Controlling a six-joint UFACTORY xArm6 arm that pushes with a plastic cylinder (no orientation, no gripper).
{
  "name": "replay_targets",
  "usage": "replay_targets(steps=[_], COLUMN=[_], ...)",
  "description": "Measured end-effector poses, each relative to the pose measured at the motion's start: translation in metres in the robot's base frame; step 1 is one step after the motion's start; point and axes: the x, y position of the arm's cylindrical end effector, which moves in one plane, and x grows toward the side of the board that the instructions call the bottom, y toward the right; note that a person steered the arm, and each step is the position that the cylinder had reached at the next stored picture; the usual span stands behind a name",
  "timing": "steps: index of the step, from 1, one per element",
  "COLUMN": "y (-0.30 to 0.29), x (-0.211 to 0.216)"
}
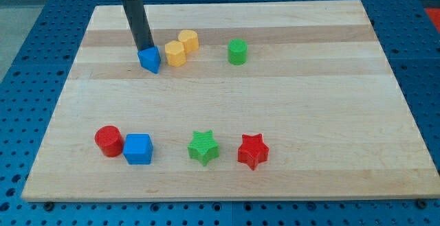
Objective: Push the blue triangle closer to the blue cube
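Nearest the board's [227, 188] bottom edge, the blue cube [138, 149] waits toward the bottom-left corner. My tip [146, 49], a bare rod with nothing to open or close, touches the top side of the blue triangle [150, 60] near the top-left. Both blocks sit well apart, so most of the push apparently remains.

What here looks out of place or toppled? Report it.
Nothing stands out. All eight blocks sit flat on the board, none tipped or damaged. My tip rests against the blue triangle at the view's top, far from the blue cube.
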Motion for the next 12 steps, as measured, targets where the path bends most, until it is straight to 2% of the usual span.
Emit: replay_targets(steps=[5, 12], y=[0.079, 0.026], x=[0.089, 0.079])
